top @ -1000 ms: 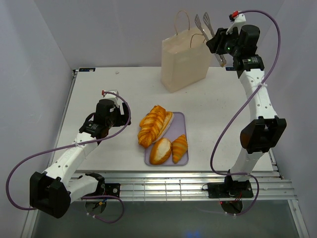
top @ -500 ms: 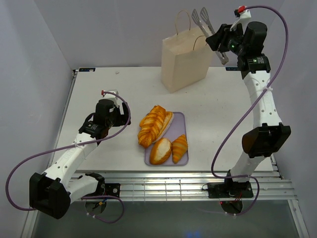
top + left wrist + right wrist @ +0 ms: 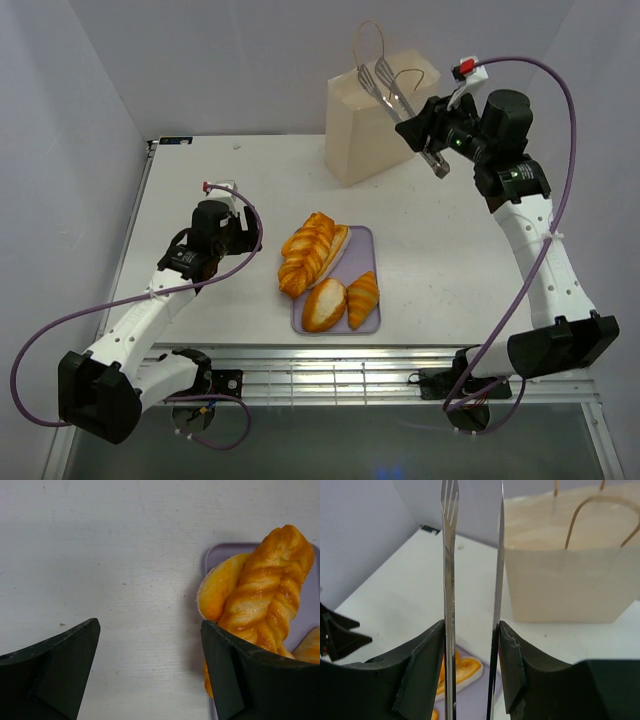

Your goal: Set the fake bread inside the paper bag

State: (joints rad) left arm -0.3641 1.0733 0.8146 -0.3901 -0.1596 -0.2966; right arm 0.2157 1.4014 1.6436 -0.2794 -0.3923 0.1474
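Several glossy golden fake breads lie on a lilac tray [image 3: 366, 246]: a braided loaf [image 3: 305, 255], an oval roll [image 3: 324, 305] and a croissant [image 3: 363, 298]. The cream paper bag [image 3: 365, 135] stands upright at the back. My right gripper [image 3: 432, 152] is shut on metal tongs [image 3: 385, 85], whose tips point up-left in front of the bag. In the right wrist view the tongs [image 3: 449, 555] stand between my fingers, with the bag [image 3: 570, 575] behind. My left gripper [image 3: 245, 232] is open and empty, well above the table left of the tray. The left wrist view shows the braided loaf [image 3: 265, 595] by my right finger.
The white table ends in walls at the back and left. The tray's left end [image 3: 215, 555] lies just beside my left gripper's right finger. A metal rail runs along the near edge [image 3: 350, 375].
My right arm has swung the tongs left and down, from right of the bag to in front of its top. The left arm and the breads have not moved.
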